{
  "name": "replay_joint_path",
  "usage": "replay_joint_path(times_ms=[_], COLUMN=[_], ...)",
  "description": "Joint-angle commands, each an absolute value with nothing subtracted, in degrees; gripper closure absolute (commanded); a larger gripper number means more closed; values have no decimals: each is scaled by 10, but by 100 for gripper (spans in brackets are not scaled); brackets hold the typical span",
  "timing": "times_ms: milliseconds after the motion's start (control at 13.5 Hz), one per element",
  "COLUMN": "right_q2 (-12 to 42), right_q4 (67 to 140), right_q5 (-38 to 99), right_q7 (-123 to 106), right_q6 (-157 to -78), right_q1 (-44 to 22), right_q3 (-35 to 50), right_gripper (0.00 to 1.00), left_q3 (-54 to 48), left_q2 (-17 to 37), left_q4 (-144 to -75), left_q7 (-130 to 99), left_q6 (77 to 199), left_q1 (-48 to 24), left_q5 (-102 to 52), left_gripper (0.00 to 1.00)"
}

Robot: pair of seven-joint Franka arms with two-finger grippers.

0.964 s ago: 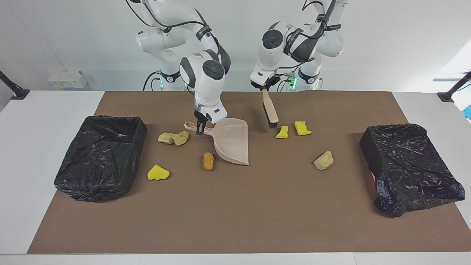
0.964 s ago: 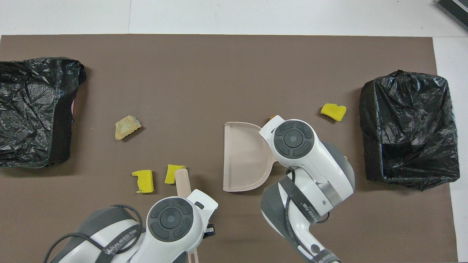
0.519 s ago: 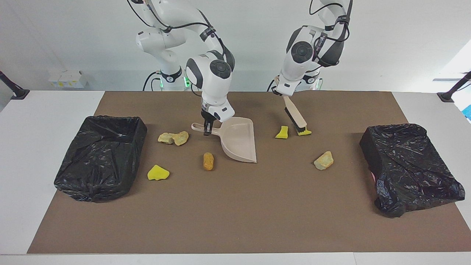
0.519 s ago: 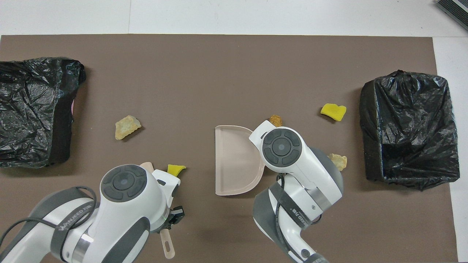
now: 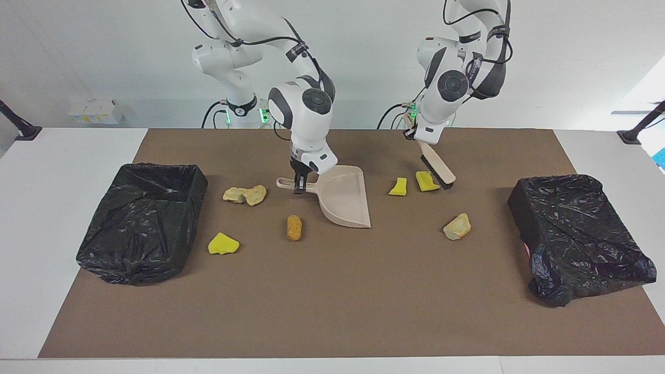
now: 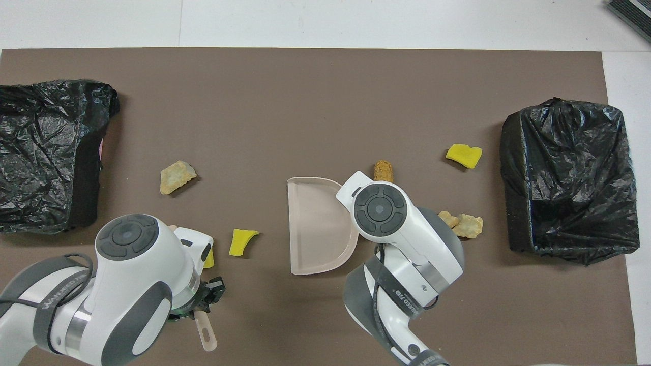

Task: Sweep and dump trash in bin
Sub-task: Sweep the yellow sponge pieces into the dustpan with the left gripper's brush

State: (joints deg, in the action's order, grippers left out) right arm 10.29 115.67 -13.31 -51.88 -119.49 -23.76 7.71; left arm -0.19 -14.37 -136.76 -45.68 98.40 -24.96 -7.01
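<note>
My right gripper (image 5: 297,186) is shut on the handle of the beige dustpan (image 5: 345,200), which rests on the brown mat with its mouth toward the left arm's end; it also shows in the overhead view (image 6: 318,226). My left gripper (image 5: 422,145) is shut on the brush (image 5: 436,167). Its bristles are down beside a yellow chunk (image 5: 426,181), on the side toward the left arm's end. A second yellow chunk (image 5: 398,187) lies between that one and the dustpan's mouth. Other trash: a tan chunk (image 5: 457,226), an orange-brown oval (image 5: 294,227), two tan chunks (image 5: 244,195), a yellow chunk (image 5: 223,243).
Two bins lined with black bags stand on the mat, one at the right arm's end (image 5: 140,221) and one at the left arm's end (image 5: 576,234). The brown mat (image 5: 332,301) stretches farther from the robots than the trash.
The left arm has swung the brush toward its own end of the table, across both yellow chunks to their outer side. The right gripper has slid the dustpan toward the two yellow chunks.
</note>
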Motion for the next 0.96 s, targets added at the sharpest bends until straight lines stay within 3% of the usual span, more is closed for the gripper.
replay_joint_path(times_ms=[0,519,890], right_q2=[105,105,111], right_q4=[1162,1162,1163], right_q5=[-120,-120,-120], right_q7=[-534,-534,-528], right_q6=[-1208,-1209,-1218], right_q1=[-237,-235,-236], right_q3=[79,79,79], right_gripper=[100,100,100], left_q3=[-8,-12,-12], left_q2=[-171,-158,-112], left_q4=[-1402,-1424,-1419], left_q7=[-442,-426,-427], left_q6=[997,1078,1188], left_q1=[-237,-252,-357], left_q5=[-62,-62,-98], left_gripper=[100,100,100])
